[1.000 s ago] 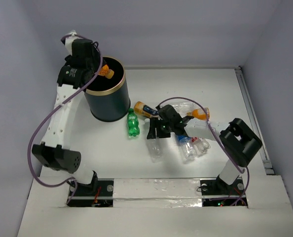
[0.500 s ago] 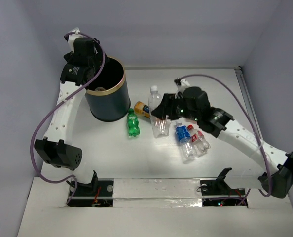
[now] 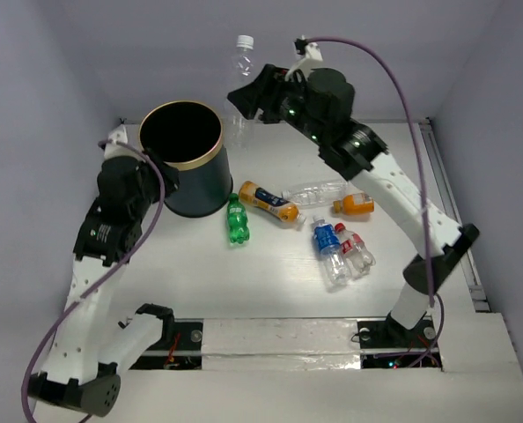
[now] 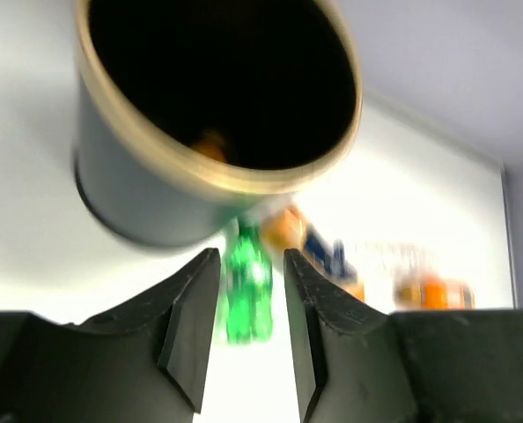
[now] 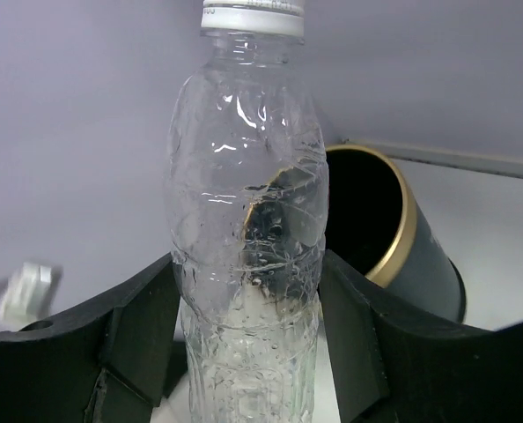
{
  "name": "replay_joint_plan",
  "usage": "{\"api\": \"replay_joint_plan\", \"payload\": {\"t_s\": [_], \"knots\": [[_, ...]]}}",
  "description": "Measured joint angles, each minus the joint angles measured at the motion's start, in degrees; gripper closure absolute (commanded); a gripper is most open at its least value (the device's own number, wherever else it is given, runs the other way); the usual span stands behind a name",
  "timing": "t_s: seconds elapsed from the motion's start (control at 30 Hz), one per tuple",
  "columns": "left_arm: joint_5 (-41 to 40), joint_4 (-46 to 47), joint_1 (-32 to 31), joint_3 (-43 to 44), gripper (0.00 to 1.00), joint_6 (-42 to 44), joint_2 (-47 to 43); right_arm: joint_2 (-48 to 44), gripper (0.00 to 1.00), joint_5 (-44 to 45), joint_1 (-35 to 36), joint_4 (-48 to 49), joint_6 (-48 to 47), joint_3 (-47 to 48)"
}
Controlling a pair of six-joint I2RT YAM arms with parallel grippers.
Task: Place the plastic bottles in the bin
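Right claw (image 3: 246, 99) raised clear bottle (image 3: 240, 75), clamped, high beside bin (image 3: 195, 189); left claw (image 4: 251, 326) withdrew from bin, narrow gap, empty.

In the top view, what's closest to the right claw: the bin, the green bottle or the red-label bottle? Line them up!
1. bin, just left of the right gripper holding the clear bottle.
2. green bottle, by the bin's base.
3. red-label bottle, lower right of the pile.
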Motion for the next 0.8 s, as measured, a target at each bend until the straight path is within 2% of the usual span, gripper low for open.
{"api": "replay_joint_plan", "payload": {"t_s": [0.17, 0.27, 0.3, 0.4, 0.53, 0.6, 0.63, 0.67, 0.77, 0.8], "knots": [[8.00, -0.90, -2.84, -13.81, 0.66, -4.26, -7.37, 13.20, 0.40, 1.84, 0.00, 5.95, 2.93, 8.17], [11.56, -1.16, -4.52, -20.59, 0.61, -6.95, -8.46, 22.32, 0.40, 3.45, 0.00, 6.67, 4.72, 16.81], [12.35, -1.18, -4.83, -21.92, 0.53, -7.61, -8.13, 24.85, 0.40, 3.98, 0.00, 7.06, 5.27, 19.34], [13.66, -1.11, -5.27, -24.94, 0.37, -9.03, -7.37, 29.99, 0.40, 5.49, 0.00, 8.09, 6.97, 23.39], [14.38, 1.20, -5.81, -26.67, 0.26, -10.05, -6.64, 33.05, 0.38, 7.54, 0.00, 8.55, 8.66, 25.24], [14.84, 3.28, -6.08, -28.06, 0.23, -10.43, -5.35, 33.51, 0.29, 7.91, 0.04, 8.55, 8.61, 25.24], [14.97, 4.11, -6.21, -28.79, 0.20, -10.54, -4.68, 33.64, 0.16, 7.98, 0.09, 8.63, 8.09, 25.24], [15.10, 4.81, -6.21, -29.53, 0.19, -10.64, -3.82, 33.75, 0.11, 8.02, 0.22, 8.66, 7.56, 25.24], [15.39, 6.56, -6.23, -30.88, 0.18, -10.82, -1.25, 33.92, 0.01, 8.44, 1.07, 8.48, 4.57, 25.24], [15.47, 7.13, -6.32, -31.01, 0.18, -10.80, -0.33, 33.94, 0.00, 8.46, 1.33, 8.46, 3.85, 25.22]]}}
